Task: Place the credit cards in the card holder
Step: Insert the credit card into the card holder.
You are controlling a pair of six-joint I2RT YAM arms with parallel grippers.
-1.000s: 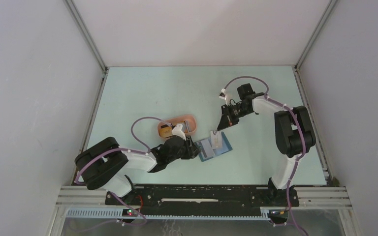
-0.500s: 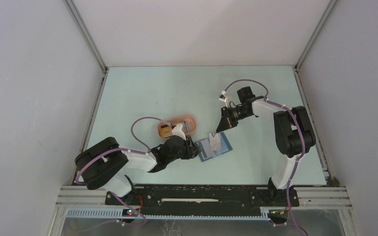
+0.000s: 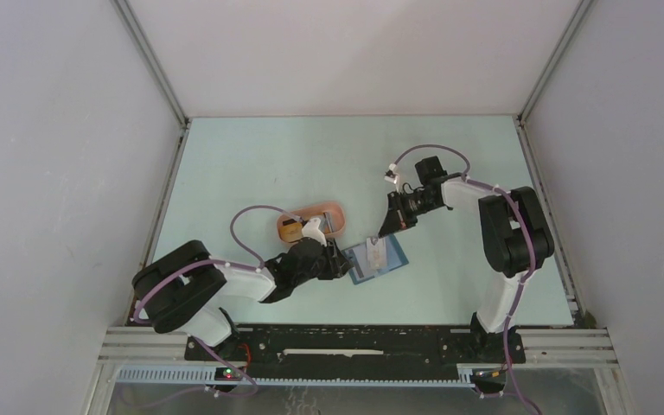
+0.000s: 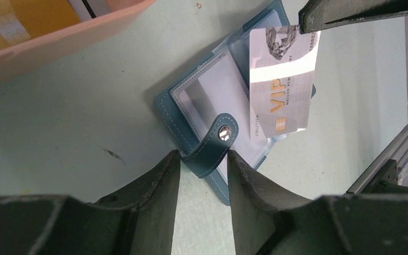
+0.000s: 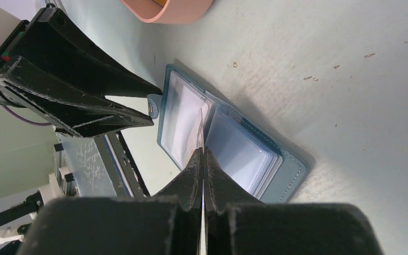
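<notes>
- Card holder (image 4: pixel 199 103) lies open on the surface, centre of the top view, clear pockets facing up.
- Left hand (image 4: pixel 203 159) is pinching its snap strap, low in the left wrist view, pinning it in place.
- Right hand (image 5: pixel 202 151) is clamped on the whitish card (image 4: pixel 282 85), and it has dropped down-left over the last second!
- The card now hangs right over the pockets: insertion looks imminent, but it's not seated in a slot yet.

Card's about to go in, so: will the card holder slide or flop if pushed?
Likely slides: the card holder lies flat on the smooth table, anchored only by the left gripper on its strap. Its clear sleeves look floppy and may buckle under the card.
</notes>
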